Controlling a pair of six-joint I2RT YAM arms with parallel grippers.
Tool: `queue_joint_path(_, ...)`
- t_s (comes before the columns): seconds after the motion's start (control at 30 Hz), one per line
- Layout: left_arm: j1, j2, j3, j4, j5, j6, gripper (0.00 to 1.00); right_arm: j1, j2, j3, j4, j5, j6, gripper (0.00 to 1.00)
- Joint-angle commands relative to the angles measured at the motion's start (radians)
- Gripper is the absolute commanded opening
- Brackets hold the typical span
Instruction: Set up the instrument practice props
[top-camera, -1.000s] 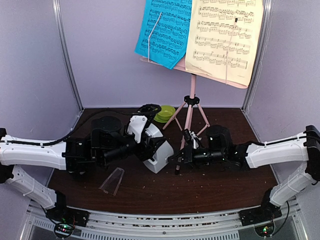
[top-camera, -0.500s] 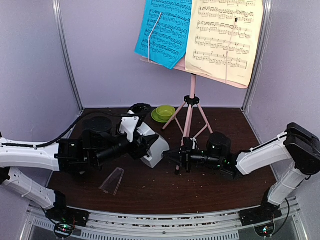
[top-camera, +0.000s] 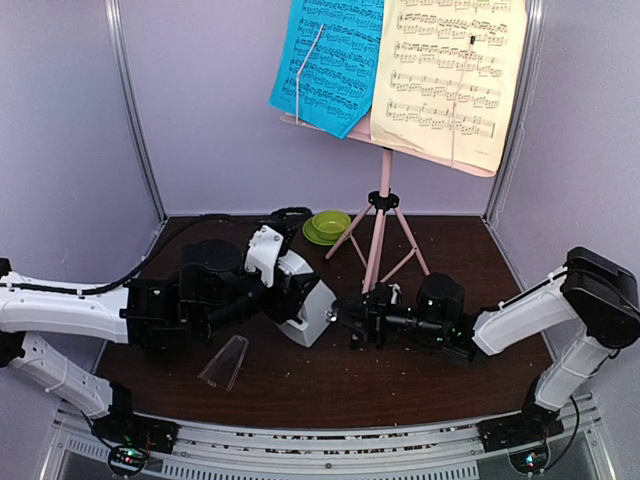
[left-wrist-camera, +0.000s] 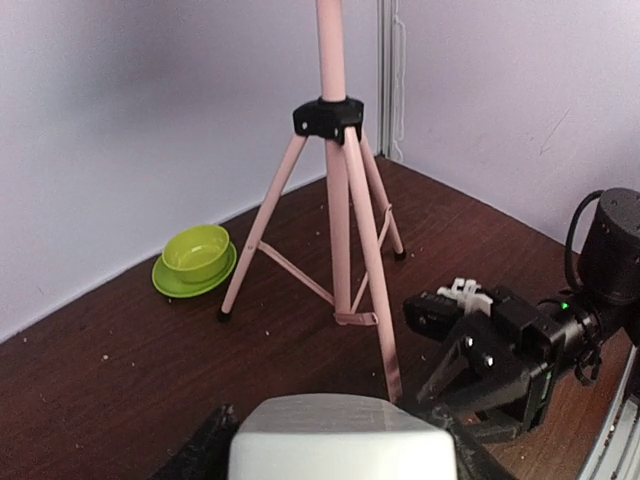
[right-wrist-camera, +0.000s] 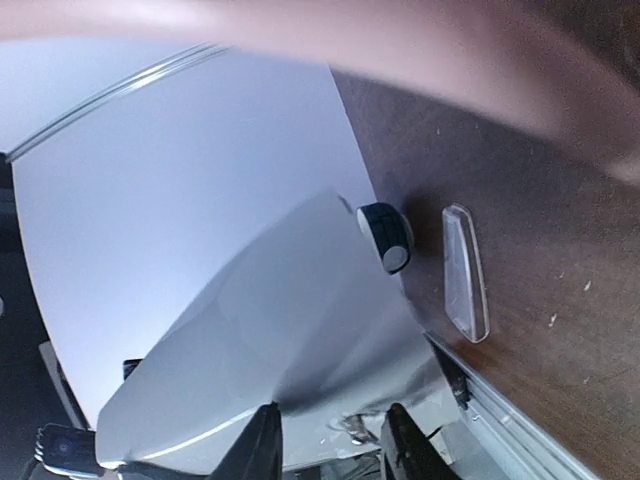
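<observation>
Left gripper (top-camera: 292, 298) is clamped on the white metronome (top-camera: 312, 312), one finger on each flank. The pyramid is tipped over at a slant in its grasp. From the left wrist view the metronome's flat top fills the space between those fingers. Whether its base touches the table (top-camera: 420, 380) I cannot tell. Right gripper (top-camera: 346, 318) comes in low from the opposite side, jaws spread around the small metal winding key and fingertips just short of the metronome's face. Contact or a sliver of gap? Cannot tell. From the right wrist view the white body looms straight ahead of the parted fingers, with a dark round object standing on the table behind it. The clear cover (top-camera: 226, 360) lies flat on the wood beyond the metronome from the right gripper. It is on the near side of the left arm, apart from both hands. The pink music stand (top-camera: 378, 225) stands upright just behind the right gripper, one tripod leg passing close over that wrist camera as a blur. High above both hands, its desk holds the blue page (top-camera: 330, 65) and the pale-yellow page (top-camera: 450, 75) side by side, the yellow one overlapping the blue one's edge. A green bowl (top-camera: 328, 224) on its saucer sits beyond the left gripper, close to the stand's far leg.
</observation>
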Motion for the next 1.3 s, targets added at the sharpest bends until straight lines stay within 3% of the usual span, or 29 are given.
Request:
queue_joint_path(0.0,-0.012,0.061,0.090,-0.011,-0.088,-0.196,0.00,-0.038,-0.112,-0.021,-0.229,0.036,-0.232,0.42)
queue_joint_path(0.23,0.000,0.174,0.171,-0.149,-0.220,-0.403,0.00,-0.068,-0.330,0.005,-0.594,0.048,-0.470,0.61)
queue_joint_path(0.47,0.000,0.314,0.314,-0.442,-0.313,-0.776,0.01,-0.067,-0.406,0.190,-0.981,0.103,-0.758,0.64)
queue_joint_path(0.67,-0.005,0.420,0.441,-0.611,-0.348,-0.952,0.07,-0.063,-0.426,0.257,-1.077,0.135,-0.878,0.64)
queue_joint_path(0.77,-0.008,0.466,0.488,-0.690,-0.341,-1.003,0.22,-0.063,-0.437,0.278,-1.123,0.157,-0.919,0.66)
queue_joint_path(1.0,-0.028,0.566,0.588,-0.817,-0.311,-1.078,0.38,-0.063,-0.457,0.282,-1.144,0.179,-0.959,0.68)
queue_joint_path(1.03,-0.028,0.572,0.589,-0.817,-0.296,-1.080,0.43,-0.062,-0.458,0.285,-1.150,0.181,-0.963,0.70)
queue_joint_path(1.13,-0.035,0.574,0.591,-0.818,-0.282,-1.080,0.83,-0.062,-0.463,0.291,-1.162,0.191,-0.969,0.75)
queue_joint_path(1.17,-0.041,0.572,0.595,-0.815,-0.280,-1.076,0.91,-0.062,-0.466,0.295,-1.173,0.198,-0.972,0.79)
queue_joint_path(1.27,-0.067,0.545,0.587,-0.740,-0.313,-0.968,0.98,-0.061,-0.476,0.314,-1.232,0.233,-0.976,0.90)
